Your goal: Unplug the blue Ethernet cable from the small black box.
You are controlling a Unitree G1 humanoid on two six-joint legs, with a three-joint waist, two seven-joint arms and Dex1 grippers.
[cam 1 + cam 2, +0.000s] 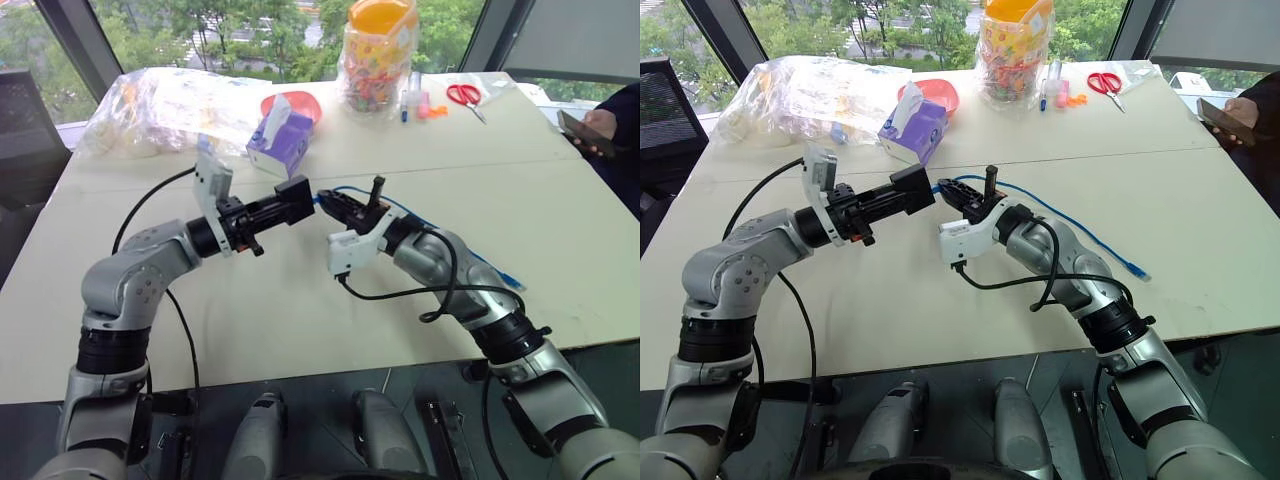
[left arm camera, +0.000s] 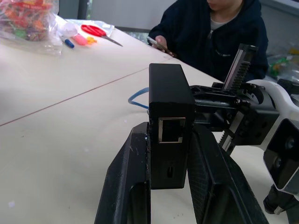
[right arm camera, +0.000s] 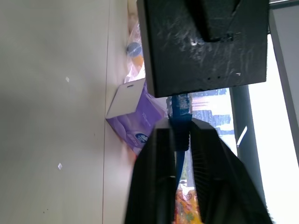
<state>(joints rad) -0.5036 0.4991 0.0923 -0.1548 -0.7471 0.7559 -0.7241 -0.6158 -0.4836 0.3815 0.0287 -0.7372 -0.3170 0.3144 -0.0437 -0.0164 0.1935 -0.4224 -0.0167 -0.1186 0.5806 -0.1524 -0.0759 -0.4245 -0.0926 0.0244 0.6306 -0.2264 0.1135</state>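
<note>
At the centre of the left eye view the small black box (image 1: 294, 200) is held above the white table (image 1: 560, 230), clamped between the fingers of the left gripper (image 1: 290, 203). The right gripper (image 1: 326, 201) is seen just right of the box, its tips close against it. The blue Ethernet cable (image 1: 1070, 225) is shown in the right eye view trailing from the box rightward across the table to a plug near the lower right.

The left wrist view presents what the head views do not: an open port on the near face of the box (image 2: 171, 126), with a finger pressed on each side. In the right wrist view the blue plug end (image 3: 180, 106) is seen just below the edge of the box (image 3: 205, 44), and the right jaws are closed about the cable just behind the plug.

A purple tissue box (image 1: 281, 140), a candy jar (image 1: 378, 55) and red scissors (image 1: 464, 96) are ranged along the top of the frame. A person (image 2: 212, 35) holding a phone is seated at the table's edge.
</note>
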